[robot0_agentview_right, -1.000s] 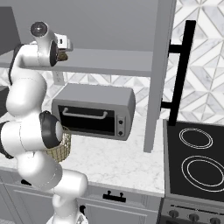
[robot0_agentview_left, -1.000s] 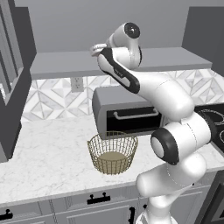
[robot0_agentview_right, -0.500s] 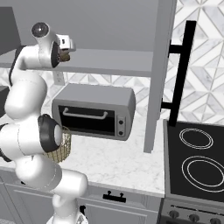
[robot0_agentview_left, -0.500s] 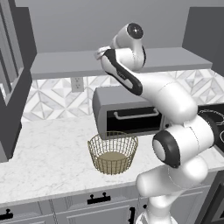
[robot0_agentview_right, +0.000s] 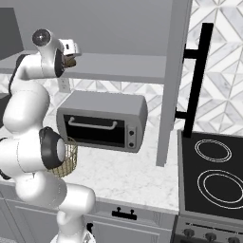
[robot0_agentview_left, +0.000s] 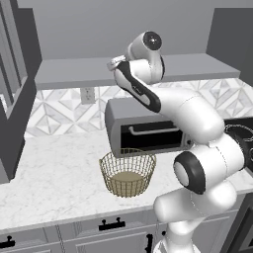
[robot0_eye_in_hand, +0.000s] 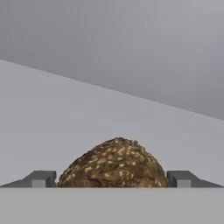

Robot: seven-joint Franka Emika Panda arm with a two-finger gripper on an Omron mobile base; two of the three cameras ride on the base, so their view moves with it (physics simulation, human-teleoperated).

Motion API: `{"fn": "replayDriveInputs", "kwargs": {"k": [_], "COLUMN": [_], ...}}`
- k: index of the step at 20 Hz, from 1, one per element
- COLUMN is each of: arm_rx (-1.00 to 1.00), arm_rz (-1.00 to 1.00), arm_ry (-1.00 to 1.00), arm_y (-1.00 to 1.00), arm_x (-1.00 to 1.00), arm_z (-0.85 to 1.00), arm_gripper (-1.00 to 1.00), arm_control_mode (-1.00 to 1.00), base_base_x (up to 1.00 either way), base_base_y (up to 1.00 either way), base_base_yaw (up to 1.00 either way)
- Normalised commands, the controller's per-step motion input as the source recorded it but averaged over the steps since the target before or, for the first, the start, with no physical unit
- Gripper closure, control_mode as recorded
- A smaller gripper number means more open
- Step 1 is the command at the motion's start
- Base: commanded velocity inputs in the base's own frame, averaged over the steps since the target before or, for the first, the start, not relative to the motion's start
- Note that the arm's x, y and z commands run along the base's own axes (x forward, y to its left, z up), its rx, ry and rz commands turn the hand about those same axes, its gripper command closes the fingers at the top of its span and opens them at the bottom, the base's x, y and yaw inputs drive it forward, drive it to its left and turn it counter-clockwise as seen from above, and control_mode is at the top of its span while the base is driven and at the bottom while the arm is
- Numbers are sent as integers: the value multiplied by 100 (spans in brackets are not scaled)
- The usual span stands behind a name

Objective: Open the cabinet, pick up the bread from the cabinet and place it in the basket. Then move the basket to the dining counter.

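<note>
Robot arm reaching into the open cabinet (robot0_agentview_left: 148,74). The gripper (robot0_eye_in_hand: 112,178) is level with the cabinet's bottom shelf, near that shelf's front edge, with its jaws closed on the bread, one finger (robot0_eye_in_hand: 40,178) on each side. The bread, a brown seeded lump, is held between the fingers. In the right base view the bread (robot0_agentview_right: 70,61) shows just past the white hand, at the shelf's front edge toward its left end.

Compared with one second ago, the hand has drawn back a little with the bread, and the jaws have stayed closed on it. The bread has moved slightly with the gripper.

The basket (robot0_agentview_left: 127,172), round and of gold-tan wire, stands on the marble counter (robot0_agentview_left: 54,173) near its front edge, just in front of the toaster oven (robot0_agentview_left: 148,131); it has not moved. The toaster oven sits toward the back of the counter under the shelf. A black cooktop (robot0_agentview_right: 213,171) adjoins the counter's right end.
</note>
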Motion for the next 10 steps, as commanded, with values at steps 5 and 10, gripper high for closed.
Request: {"fn": "replayDriveInputs", "kwargs": {"k": [5, 10], "arm_rx": [0, 0], "arm_rz": [0, 0], "arm_ry": [4, 5], "arm_y": [-22, 0], "arm_x": [-40, -100], "arm_z": [-1, 21], "arm_gripper": [100, 100], "arm_control_mode": [-100, -100], "base_base_x": [0, 0], "base_base_y": [0, 0], "base_base_yaw": [0, 0]}}
